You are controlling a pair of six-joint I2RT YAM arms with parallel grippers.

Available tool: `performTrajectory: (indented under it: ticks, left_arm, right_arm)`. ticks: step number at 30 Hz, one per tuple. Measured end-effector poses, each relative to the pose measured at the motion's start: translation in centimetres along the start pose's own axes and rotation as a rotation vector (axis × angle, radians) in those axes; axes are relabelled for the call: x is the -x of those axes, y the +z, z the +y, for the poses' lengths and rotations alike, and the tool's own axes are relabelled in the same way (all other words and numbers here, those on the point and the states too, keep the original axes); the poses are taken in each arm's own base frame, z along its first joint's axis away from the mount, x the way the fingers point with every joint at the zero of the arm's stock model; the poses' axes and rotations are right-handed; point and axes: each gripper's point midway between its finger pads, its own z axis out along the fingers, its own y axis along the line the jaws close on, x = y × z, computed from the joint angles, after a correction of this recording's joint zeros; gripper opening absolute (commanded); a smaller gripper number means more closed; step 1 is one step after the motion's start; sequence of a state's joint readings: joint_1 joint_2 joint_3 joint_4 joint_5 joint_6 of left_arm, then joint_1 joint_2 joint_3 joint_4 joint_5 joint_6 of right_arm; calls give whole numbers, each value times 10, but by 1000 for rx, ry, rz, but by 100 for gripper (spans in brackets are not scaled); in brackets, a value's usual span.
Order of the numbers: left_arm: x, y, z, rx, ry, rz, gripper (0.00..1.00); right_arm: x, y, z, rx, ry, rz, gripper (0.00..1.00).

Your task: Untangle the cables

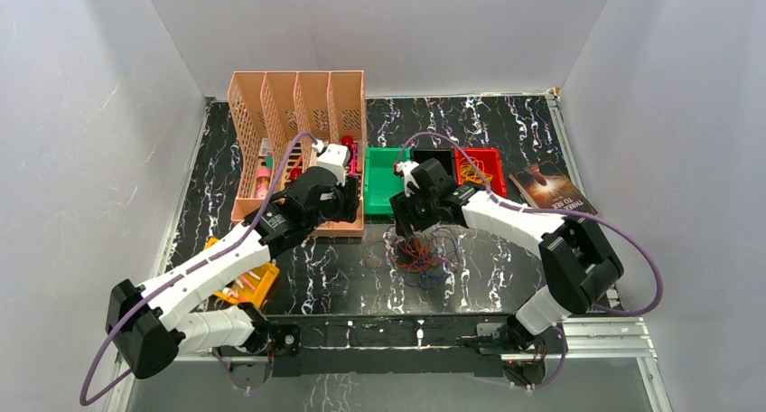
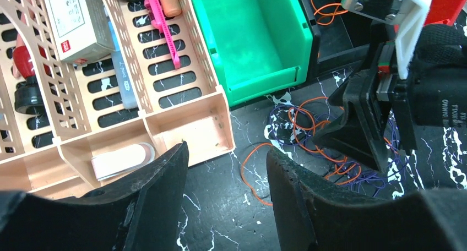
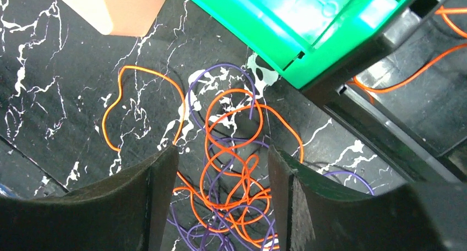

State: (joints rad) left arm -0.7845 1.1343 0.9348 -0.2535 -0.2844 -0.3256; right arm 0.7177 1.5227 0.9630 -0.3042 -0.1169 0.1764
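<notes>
Both were held with fingers apart: left gripper (image 2: 227, 158) by the file rack (image 2: 190, 121), right gripper (image 3: 223, 162) above the cables (image 3: 234, 179).

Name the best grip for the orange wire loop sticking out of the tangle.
Pinch the free outer arc of the orange wire loop, which lies flat on the table clear of the tangle. Come straight down with the right hand, fingers straddling the wire.
</notes>
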Motion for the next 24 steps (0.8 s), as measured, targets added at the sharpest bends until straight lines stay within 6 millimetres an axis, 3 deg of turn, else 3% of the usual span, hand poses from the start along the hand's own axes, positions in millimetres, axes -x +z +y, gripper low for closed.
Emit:
performTrajectory:
  ticks: [8, 13, 24]
  left_arm:
    - [5, -9, 4, 13, -35, -32, 52]
    - [5, -9, 6, 20, -36, -32, 51]
    - [-6, 2, 5, 33, -23, 11, 49]
  right_arm:
    - [-3, 17, -6, -11, -19, 46, 54]
    - [-11, 26, -11, -26, -27, 83, 40]
    - [-2, 20, -12, -39, -44, 49, 12]
